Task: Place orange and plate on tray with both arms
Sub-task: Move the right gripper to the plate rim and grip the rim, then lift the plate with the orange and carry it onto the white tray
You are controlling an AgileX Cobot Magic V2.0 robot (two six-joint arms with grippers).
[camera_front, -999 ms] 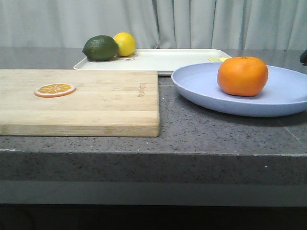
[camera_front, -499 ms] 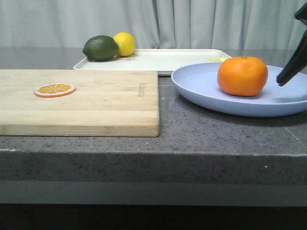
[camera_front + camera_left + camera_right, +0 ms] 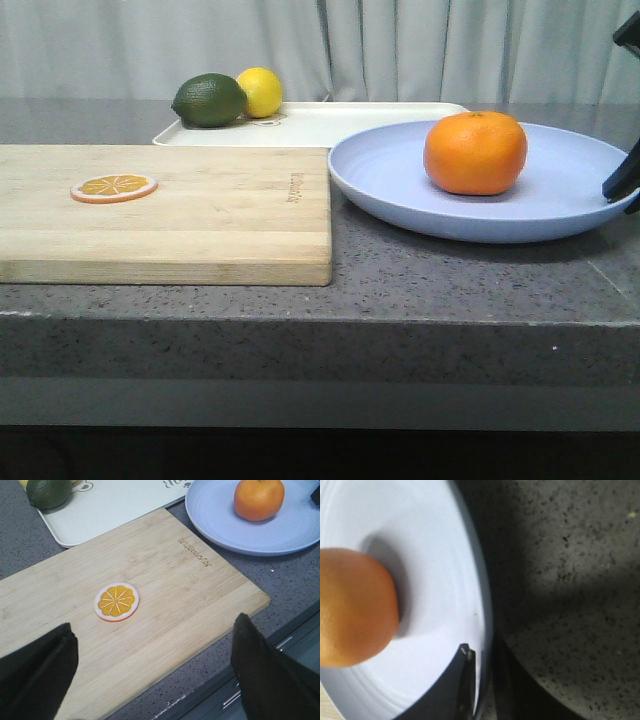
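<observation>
- Right gripper (image 3: 481,680) is down at the plate's (image 3: 560,190) right edge, one finger (image 3: 455,685) over the inside of the rim, the other under it on the outer side: jaws drawn narrow, pinching the rim between them.
- In the front view only a dark piece of that gripper shows at the right border, touching the plate's edge.
- Compared with half a second ago, the plate sits further left, and the orange has travelled with it.
- The orange (image 3: 475,152) rests upright on the plate, a little left of its centre, stem dimple up; it is apart from the gripping fingers.
- The plate's left edge now lies just beside the corner of the cutting board (image 3: 200,215), and its far side overlaps the near right part of the tray (image 3: 340,125) as seen from the front; whether it touches the tray I cannot tell.
- Left gripper (image 3: 150,670) hangs above the cutting board, fingers spread wide, nothing between them.
- Just past its fingers, the orange slice (image 3: 117,601) lies flat on the board.
- The tray sits behind the board on the grey speckled counter (image 3: 450,280), with a dark green avocado (image 3: 209,100) and a lemon (image 3: 261,91) side by side, touching, at its far left corner.
</observation>
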